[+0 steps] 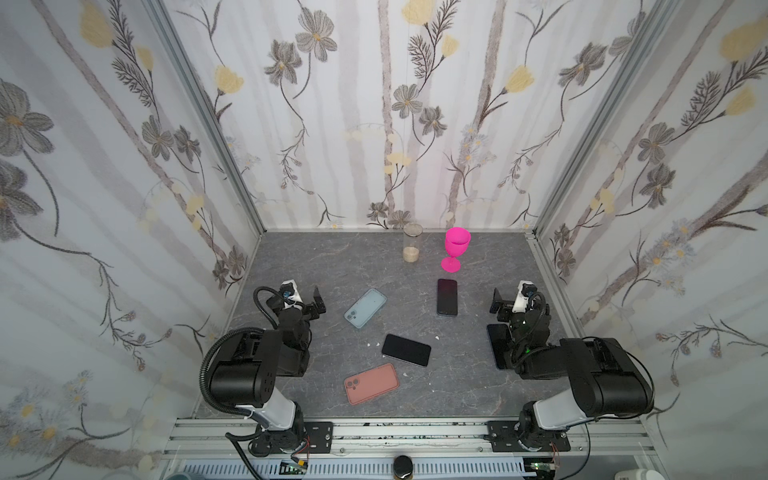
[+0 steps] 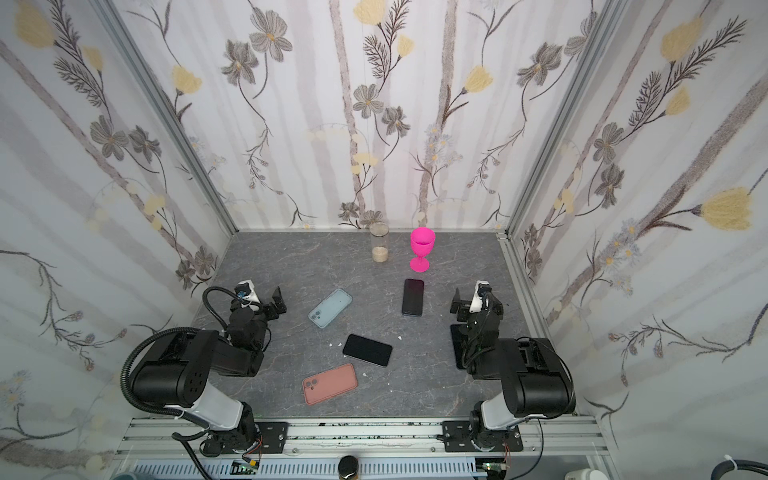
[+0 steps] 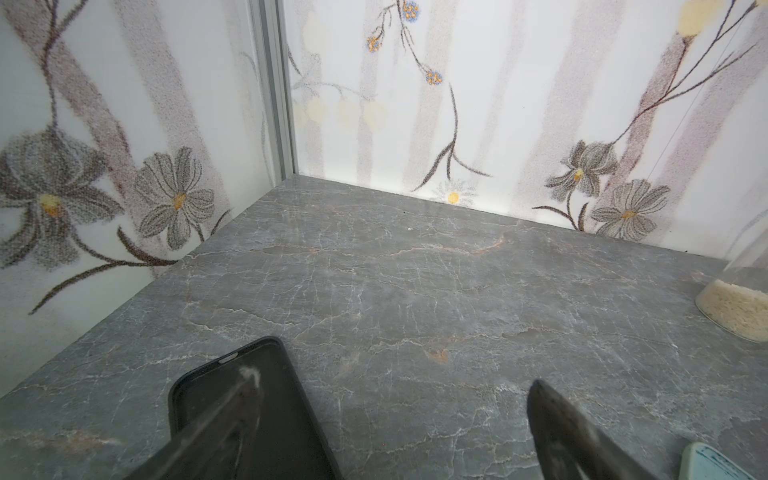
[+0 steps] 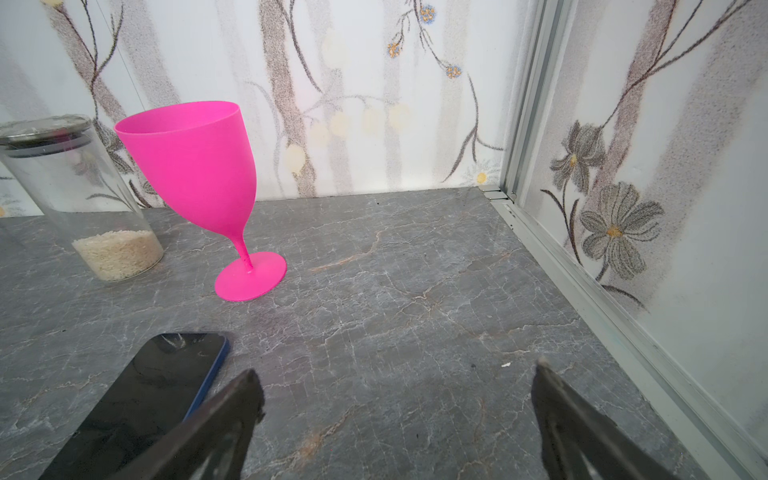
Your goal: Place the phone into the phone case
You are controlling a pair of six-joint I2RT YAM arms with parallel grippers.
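Black smartphone [image 1: 406, 350], a flat dark-screened rectangle, lies face up just below the centre of both top views on a grey marble-patterned tabletop [image 1: 332, 266]. Neither gripper touches it. Up and to its left lies a light blue phone case [image 1: 365, 308], angled, with its open side up. Below it lies a salmon-pink phone case [image 1: 371, 383] with its camera cut-out at the left end. A second dark phone with a blue edge [image 1: 447, 296] lies above and to the right. Behind that stand a bright pink plastic goblet [image 1: 456, 245] and a clear glass jar [image 1: 412, 243] holding a little rice.

The left gripper [image 3: 395, 378] sits at centre left with its fingers spread wide and nothing between them. A black phone-shaped slab [image 3: 291, 415] lies under one finger. The right gripper [image 4: 395, 370], at centre right, is likewise spread wide and empty.
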